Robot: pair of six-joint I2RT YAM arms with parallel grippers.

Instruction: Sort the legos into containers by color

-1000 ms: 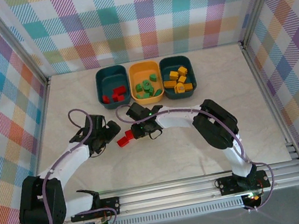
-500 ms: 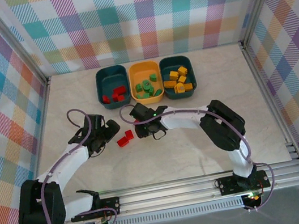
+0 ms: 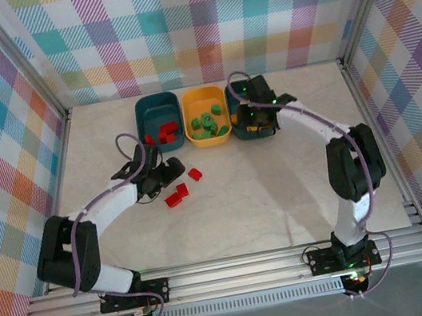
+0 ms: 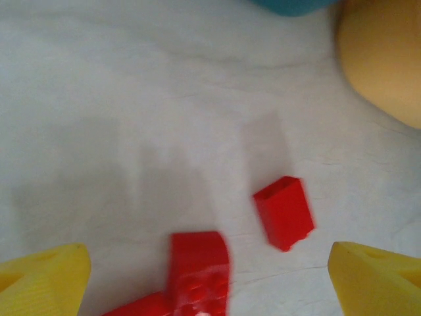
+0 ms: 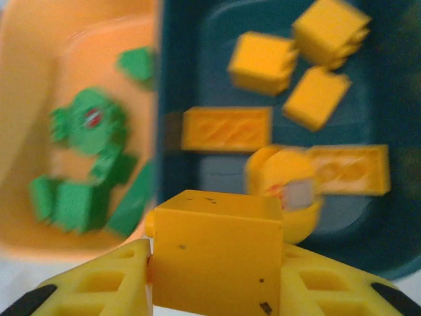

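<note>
Three red legos [image 3: 182,189] lie loose on the table, just right of my left gripper [image 3: 173,172]. In the left wrist view my left gripper [image 4: 210,283] is open, its yellow fingers [image 4: 46,276] standing wide around three red legos [image 4: 284,212] without touching them. My right gripper [image 3: 253,118] hovers over the right teal container [image 3: 236,133], shut on a yellow lego [image 5: 214,253]. Several yellow legos [image 5: 227,128] lie in that container [image 5: 177,79]. The middle yellow-orange container [image 3: 201,90] holds green legos [image 5: 89,122]. The left teal container [image 3: 139,117] holds red legos [image 3: 164,131].
The three containers stand in a row at the back of the marble table [image 3: 282,195]. Checkered walls and metal posts close in the sides and back. A metal rail [image 3: 246,270] with the arm bases runs along the near edge.
My right arm swung from the table's middle up and right to above the right teal container, carrying the yellow lego. My left gripper slid right toward the red legos, of which a third now shows.
</note>
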